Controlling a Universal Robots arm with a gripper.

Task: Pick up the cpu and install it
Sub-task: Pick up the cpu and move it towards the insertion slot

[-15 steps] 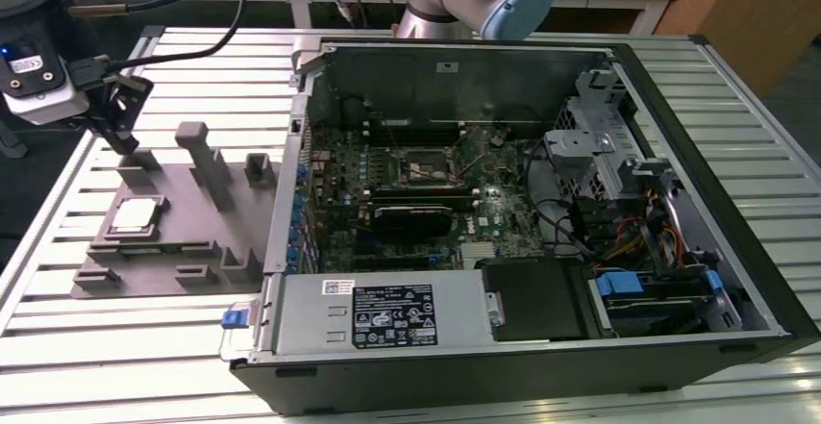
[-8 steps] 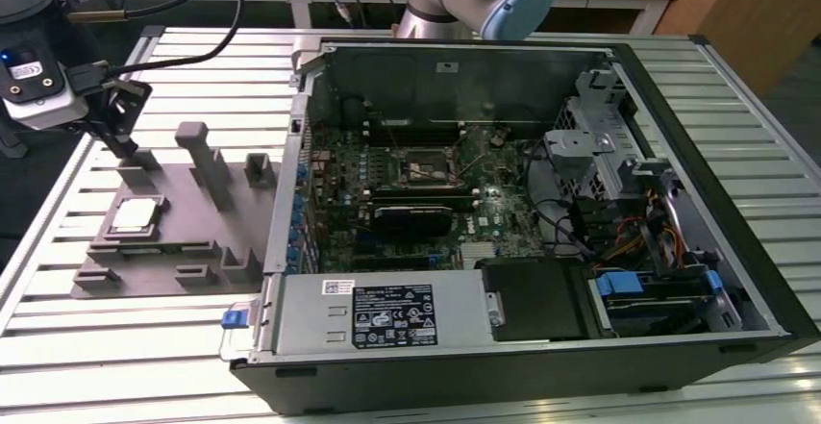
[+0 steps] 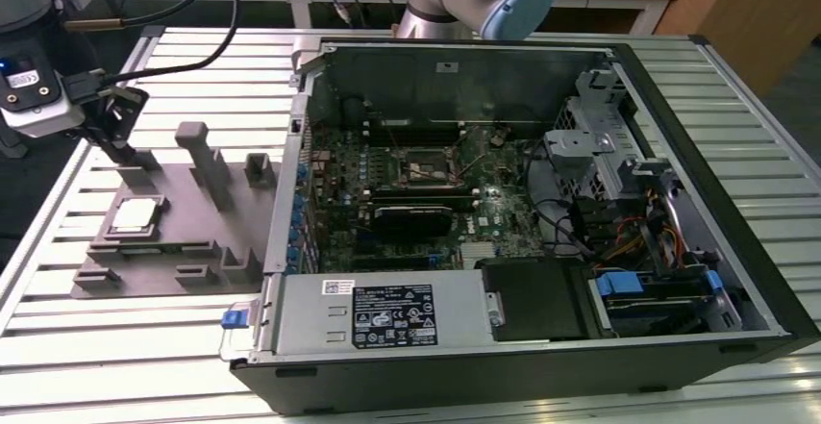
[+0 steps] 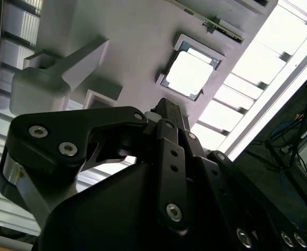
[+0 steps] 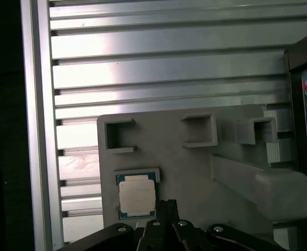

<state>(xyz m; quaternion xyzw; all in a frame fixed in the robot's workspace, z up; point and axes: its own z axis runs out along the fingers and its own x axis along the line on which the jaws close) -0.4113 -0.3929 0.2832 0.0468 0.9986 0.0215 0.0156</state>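
Slatted aluminium desk (image 3: 129, 347) carries the whole setup. End effector (image 3: 118, 134) hovers over the grey fixture plate (image 3: 173, 251) with nothing in it; it is fully shut. cpu (image 3: 135, 214) lies flat in its recess just below it, a bit off-centre, untouched. My call: centre over the chip, square up to its edges, descend straight, grip opposite rim sides, keep it level. Upright blocks (image 3: 206, 160) sit close beside, so watch clearance. Farther out: open computer case (image 3: 513, 78), socket (image 3: 428, 166) inside.

The space above the cpu (image 3: 135, 214) is open. Tall upright blocks (image 3: 203, 158) stand near it on the exterior view's right, with the computer case (image 3: 513, 371) beyond.
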